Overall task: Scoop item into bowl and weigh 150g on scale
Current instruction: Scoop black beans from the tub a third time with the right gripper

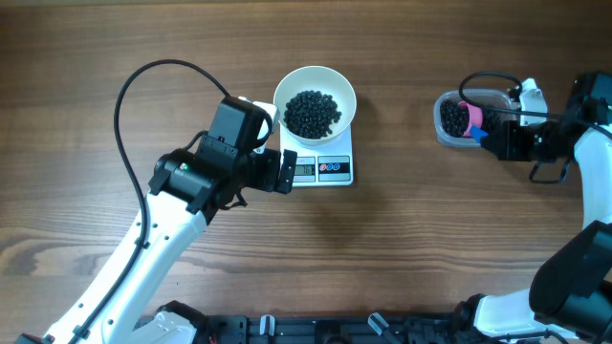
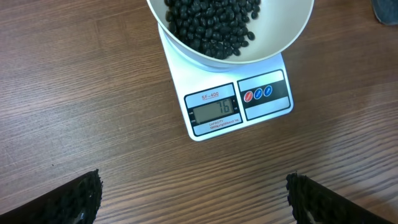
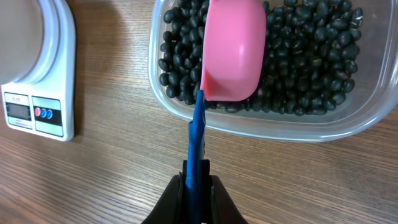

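Beans (image 1: 313, 112) heap in the bowl (image 1: 283, 91), which sits on the 12 o'clock end of the scale (image 1: 330, 172); more fill the tub (image 3: 261, 127) at 3 o'clock of it. I judge another scoopful is being loaded: the pink scoop (image 3: 233, 50) lies over the tub's beans. Next it must dig, lift level, travel toward 9 o'clock and tip into the bowl, minding the display (image 2: 214, 112), whose digits I cannot read surely. Clenched on the blue handle (image 3: 197, 137) is the right gripper (image 3: 198, 180); the left gripper (image 2: 196, 199) hangs released, holding nothing, at the scale's 9 o'clock.
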Motion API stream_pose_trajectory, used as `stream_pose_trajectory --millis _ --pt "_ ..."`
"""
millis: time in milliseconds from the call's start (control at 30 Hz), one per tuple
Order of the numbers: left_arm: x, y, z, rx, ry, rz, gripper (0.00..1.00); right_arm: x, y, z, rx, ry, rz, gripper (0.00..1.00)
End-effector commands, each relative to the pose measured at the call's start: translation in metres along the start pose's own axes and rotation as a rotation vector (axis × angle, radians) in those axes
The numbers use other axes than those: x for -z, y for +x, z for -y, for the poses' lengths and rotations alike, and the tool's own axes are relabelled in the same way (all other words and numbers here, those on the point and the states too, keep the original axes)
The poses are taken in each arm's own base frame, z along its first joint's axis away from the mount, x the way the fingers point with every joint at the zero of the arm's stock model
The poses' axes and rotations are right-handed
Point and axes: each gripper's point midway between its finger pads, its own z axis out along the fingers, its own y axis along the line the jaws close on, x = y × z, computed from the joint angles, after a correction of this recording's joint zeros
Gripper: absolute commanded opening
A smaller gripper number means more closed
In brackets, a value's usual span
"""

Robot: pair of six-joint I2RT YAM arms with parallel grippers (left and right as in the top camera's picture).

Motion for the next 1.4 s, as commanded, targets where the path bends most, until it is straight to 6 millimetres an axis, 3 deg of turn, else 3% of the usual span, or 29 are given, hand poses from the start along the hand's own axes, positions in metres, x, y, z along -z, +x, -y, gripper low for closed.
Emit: stream_pose_trajectory --millis 0,300,600,1200,1367 --pt "-0.001 0.0 -0.001 0.01 -0.004 -0.001 1.0 0.002 -0.005 -0.014 0.027 -0.076 0.04 0.04" --pt "-0.001 0.0 -0.001 0.01 -0.003 0.0 1.0 0.003 -0.012 -0.023 0.033 -0.128 0.075 0.04" --pt "-0.001 0.0 -0.001 0.01 -0.003 0.0 1.0 -0.019 -0.001 -0.002 -0.055 -0.13 0.008 0.04" --pt "-0.001 0.0 -0.001 0.01 -0.003 0.0 1.0 0.031 -0.01 0.027 -0.291 -0.321 0.246 0.04" --pt "-0.001 0.0 -0.001 0.01 -0.004 0.0 1.0 0.047 -0.014 0.026 -0.334 -0.405 0.318 0.04"
